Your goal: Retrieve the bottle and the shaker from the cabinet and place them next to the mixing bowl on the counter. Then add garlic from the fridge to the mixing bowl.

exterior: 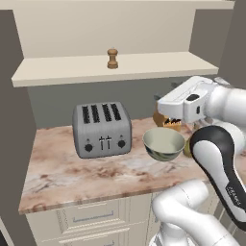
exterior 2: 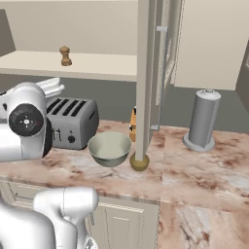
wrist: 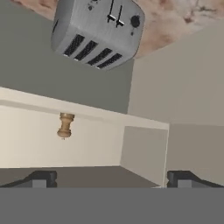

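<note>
The brown wooden shaker (exterior: 112, 58) (exterior 2: 65, 56) (wrist: 65, 125) stands upright on the cabinet's shelf (exterior: 72, 72). The pale grey-green mixing bowl (exterior: 164, 142) (exterior 2: 109, 148) sits on the marble counter (exterior: 72, 168), right of the toaster. Beside the bowl stands the bottle (exterior 2: 139, 163), with only its olive-yellow body showing below the open cabinet door (exterior 2: 146, 73). My gripper (wrist: 111, 179) is open and holds nothing. It hovers above the bowl, facing the shelf and well short of the shaker. The garlic and fridge are out of view.
A grey four-slot toaster (exterior: 102, 129) (exterior 2: 71, 121) (wrist: 98, 33) stands left of the bowl. A brown knife block (exterior: 166, 120) sits behind the bowl. A paper towel roll (exterior 2: 203, 119) stands on the counter at the right. My arm's elbow (exterior: 216, 153) hangs well left of the counter's right end.
</note>
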Motion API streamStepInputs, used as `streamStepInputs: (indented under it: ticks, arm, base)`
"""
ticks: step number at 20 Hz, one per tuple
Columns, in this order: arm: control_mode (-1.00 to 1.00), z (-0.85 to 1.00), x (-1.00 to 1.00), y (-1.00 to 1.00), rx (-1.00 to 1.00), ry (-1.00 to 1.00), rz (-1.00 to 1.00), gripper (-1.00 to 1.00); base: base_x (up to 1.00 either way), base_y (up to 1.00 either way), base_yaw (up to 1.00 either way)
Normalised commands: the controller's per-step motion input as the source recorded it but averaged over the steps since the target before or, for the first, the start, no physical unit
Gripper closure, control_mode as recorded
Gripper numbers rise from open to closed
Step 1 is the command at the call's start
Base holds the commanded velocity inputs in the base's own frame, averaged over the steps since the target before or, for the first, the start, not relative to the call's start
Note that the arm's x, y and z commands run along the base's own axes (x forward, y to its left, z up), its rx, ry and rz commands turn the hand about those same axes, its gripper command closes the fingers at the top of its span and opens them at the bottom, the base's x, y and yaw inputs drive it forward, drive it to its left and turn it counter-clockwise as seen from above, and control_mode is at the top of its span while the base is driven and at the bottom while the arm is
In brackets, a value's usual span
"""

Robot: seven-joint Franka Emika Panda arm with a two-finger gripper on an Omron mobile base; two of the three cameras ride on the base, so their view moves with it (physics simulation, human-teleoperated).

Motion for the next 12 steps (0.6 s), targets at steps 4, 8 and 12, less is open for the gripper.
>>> streamStepInputs:
  ticks: [4, 8, 12]
  arm:
    - [-1.00, 0.16, 0.37, 0.01, 0.09, 0.00, -0.24, -1.00]
    - [-1.00, 0.43, 0.27, 0.19, 0.00, 0.12, -0.22, -1.00]
    - [-1.00, 0.21, 0.44, 0.15, -0.06, 0.25, -0.17, -1.00]
  base:
    - [0.00, 0.00, 0.00]
    - [0.00, 0.00, 0.00]
    - [0.00, 0.00, 0.00]
